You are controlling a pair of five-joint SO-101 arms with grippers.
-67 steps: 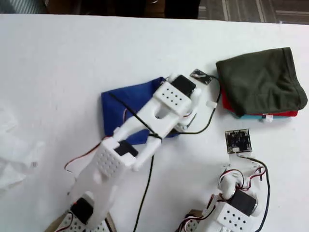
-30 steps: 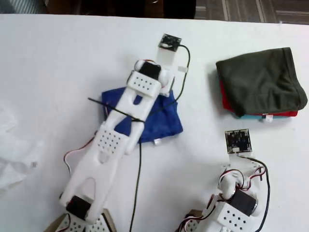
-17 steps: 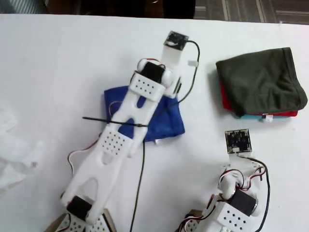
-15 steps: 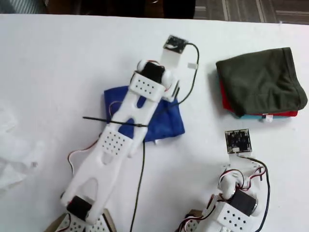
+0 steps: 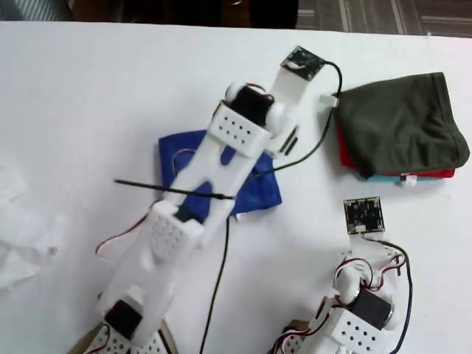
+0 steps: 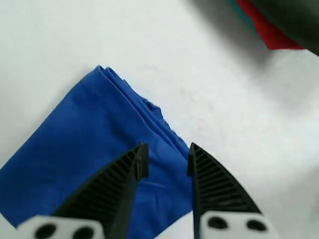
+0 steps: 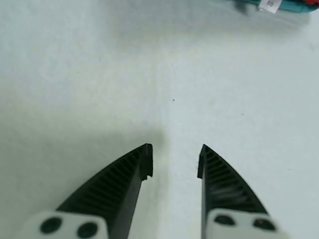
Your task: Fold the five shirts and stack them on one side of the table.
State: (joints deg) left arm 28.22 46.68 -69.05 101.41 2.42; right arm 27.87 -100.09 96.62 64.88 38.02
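At table centre, high view: folded blue shirt point(image 5: 259, 190) lies flat, partly under the left arm point(image 5: 214, 177), which stretches diagonally across it from the near edge. Left gripper point(image 6: 164, 154) sits over the shirt's edge nearest the stack. Fingers are spread by a narrow gap with nothing pinched between them; blue cloth and bare table point(image 5: 110, 88) show through the gap. Cannot tell whether the tips touch the cloth.

Left wrist view: the shirt point(image 6: 84, 144) shows layered folds along one edge, one corner pointing away from the gripper.

Far right side of table: stack of three folded shirts. Green shirt point(image 5: 402, 122) on top, red shirt point(image 5: 441, 173) under it, teal shirt point(image 5: 383, 178) at the bottom with only its rim showing. Stack is near the blue shirt but apart from it, with bare table between.

Right arm point(image 5: 361, 313) is at the near right edge, well clear of both shirt and stack. Right gripper point(image 7: 174, 152) is over bare table, fingers parted, holding nothing. The teal rim with a white tag point(image 7: 269, 5) shows at the far edge of its view.

White crumpled cloth point(image 5: 18, 243) lies at the left table edge.
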